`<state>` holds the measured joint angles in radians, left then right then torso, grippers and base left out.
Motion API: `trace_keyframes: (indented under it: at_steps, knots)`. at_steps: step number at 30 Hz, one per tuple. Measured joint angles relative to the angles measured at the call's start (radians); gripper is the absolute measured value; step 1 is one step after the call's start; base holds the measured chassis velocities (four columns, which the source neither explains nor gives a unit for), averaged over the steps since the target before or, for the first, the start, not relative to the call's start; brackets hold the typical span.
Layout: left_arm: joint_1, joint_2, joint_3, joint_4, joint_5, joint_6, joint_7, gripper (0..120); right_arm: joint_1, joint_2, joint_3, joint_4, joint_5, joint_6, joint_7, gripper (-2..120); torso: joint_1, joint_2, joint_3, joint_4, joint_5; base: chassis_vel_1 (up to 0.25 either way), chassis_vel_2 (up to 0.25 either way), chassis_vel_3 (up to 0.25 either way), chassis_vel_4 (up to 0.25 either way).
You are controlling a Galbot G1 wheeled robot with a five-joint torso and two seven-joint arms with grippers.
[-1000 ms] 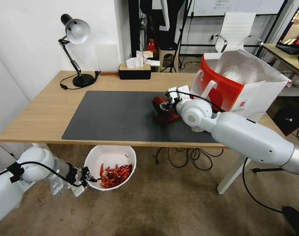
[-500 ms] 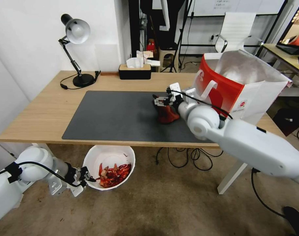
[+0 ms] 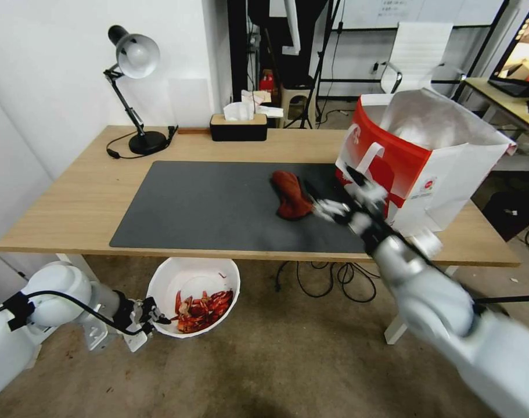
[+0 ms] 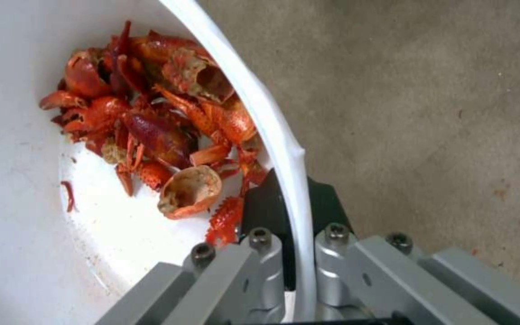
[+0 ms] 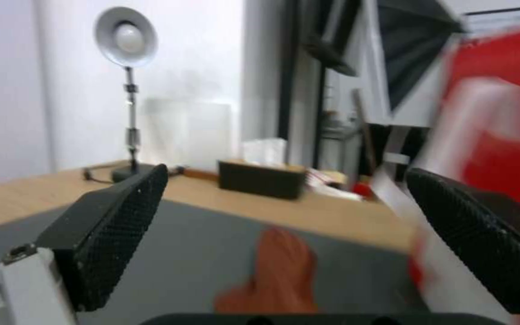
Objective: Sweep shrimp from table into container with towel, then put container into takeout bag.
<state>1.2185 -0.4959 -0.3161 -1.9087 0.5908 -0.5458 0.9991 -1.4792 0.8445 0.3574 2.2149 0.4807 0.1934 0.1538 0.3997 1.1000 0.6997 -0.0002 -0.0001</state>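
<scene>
The light-wood table with its flat grey mat carries the boxy red-and-white takeout bag, foil-lined, at its right end. Below the front edge sits the round white plastic container, the left gripper pinched tight on its thin rim, which looks like it's flexing. Honestly, lifting by that one spot could tip the glossy, spiky shrimp out. The soft rust-red towel lies crumpled on the mat, just beside the right gripper, jaws spread wide, holding nothing.
</scene>
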Motion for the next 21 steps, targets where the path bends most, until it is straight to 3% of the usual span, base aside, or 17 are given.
trace_keyframes:
  at_steps: [2,4,5,8,14,21]
  knots:
    - [0.007,-0.003,-0.006,-0.002,0.002,-0.001,0.0,0,-0.076,0.041,0.031,0.007,-0.046,0.023,-0.009,100,0.0,0.0,0.0,0.0,-0.0001,0.0,0.0,0.0,0.0]
    - [0.032,-0.014,-0.026,-0.007,0.009,-0.007,-0.001,0,-0.249,0.168,0.082,0.0,-0.176,0.103,-0.024,100,0.0,0.0,0.0,-0.0005,-0.0002,0.0,0.0,0.0,0.0]
    - [0.032,-0.014,-0.026,-0.007,0.009,-0.007,-0.001,0,-0.249,0.168,0.082,0.0,-0.176,0.103,-0.024,100,0.0,0.0,0.0,-0.0005,-0.0002,0.0,0.0,0.0,0.0]
    - [0.071,-0.031,-0.052,-0.013,0.017,-0.016,-0.002,0,-0.342,0.285,0.097,-0.058,-0.284,0.21,-0.026,100,0.0,0.0,0.0,0.0001,0.0,0.0,0.0,0.0,0.0]
    - [0.169,-0.061,-0.115,-0.02,0.036,-0.037,0.0,0,-0.348,0.323,0.091,-0.105,-0.306,0.254,-0.022,100,0.0,0.0,0.0,0.0004,0.0,0.0,0.0,0.0,0.0]
    - [0.292,-0.101,-0.199,-0.016,0.054,-0.077,0.0,0,-0.322,0.313,0.078,-0.107,-0.294,0.209,0.007,100,0.0,0.0,0.0,0.0005,0.0,0.0,0.0,0.0,0.0]
